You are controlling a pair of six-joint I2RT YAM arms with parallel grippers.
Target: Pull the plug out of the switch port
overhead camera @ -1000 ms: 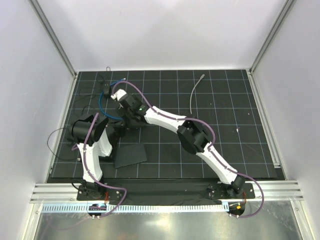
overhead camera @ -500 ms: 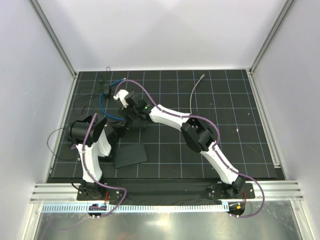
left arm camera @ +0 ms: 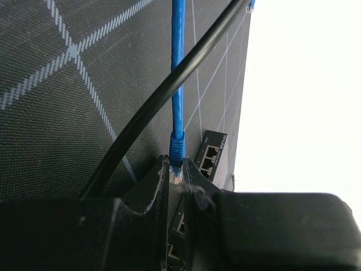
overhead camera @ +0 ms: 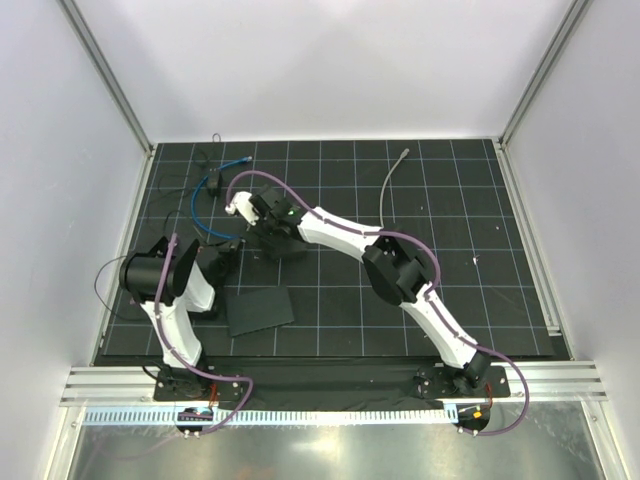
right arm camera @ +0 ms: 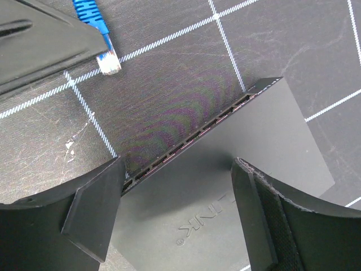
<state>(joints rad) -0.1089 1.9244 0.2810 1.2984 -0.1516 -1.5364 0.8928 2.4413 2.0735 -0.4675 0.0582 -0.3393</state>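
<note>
Black grid mat (overhead camera: 470, 200); left gripper (left arm camera: 176, 164) pinches plug (left arm camera: 176, 176), out of its port, at 11 o'clock of switch (right arm camera: 242, 175) in the right wrist view. Right gripper (right arm camera: 177, 164) fingers spread, straddling switch.

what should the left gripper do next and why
Probably draw the left gripper back a little and lay the plug on the mat. The plug is already out of the switch, pinched in that gripper, with bare mat between its tip and the ports. The right gripper straddles the switch, open.
</note>
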